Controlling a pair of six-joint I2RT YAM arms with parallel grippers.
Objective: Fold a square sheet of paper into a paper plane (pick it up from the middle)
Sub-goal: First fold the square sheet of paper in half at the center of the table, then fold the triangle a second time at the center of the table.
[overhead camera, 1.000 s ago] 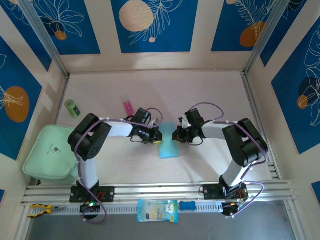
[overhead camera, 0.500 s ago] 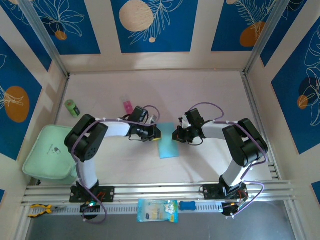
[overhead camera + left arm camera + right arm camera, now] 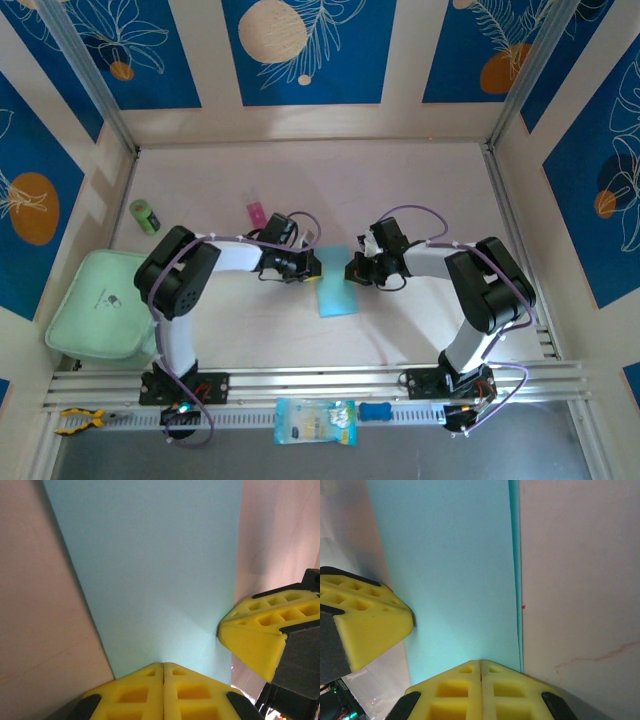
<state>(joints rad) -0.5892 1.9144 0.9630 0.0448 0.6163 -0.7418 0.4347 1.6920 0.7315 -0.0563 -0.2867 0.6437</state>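
A printed packet lay at the near rail. Mid-table, the paper lay flat as a narrow rectangle, with the grippers apart at its two long sides. The jaws of the left gripper and the right gripper were together. From overhead, contact could not be judged. Each wrist view showed closed tips at the sheet's edge, but whether they pinched it could not be told. The right wrist view alone showed a doubled layer along one long edge. A pink block lay farther back.

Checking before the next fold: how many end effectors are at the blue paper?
2. The left end effector is at the paper's left edge, the right end effector at its right edge; both shut.
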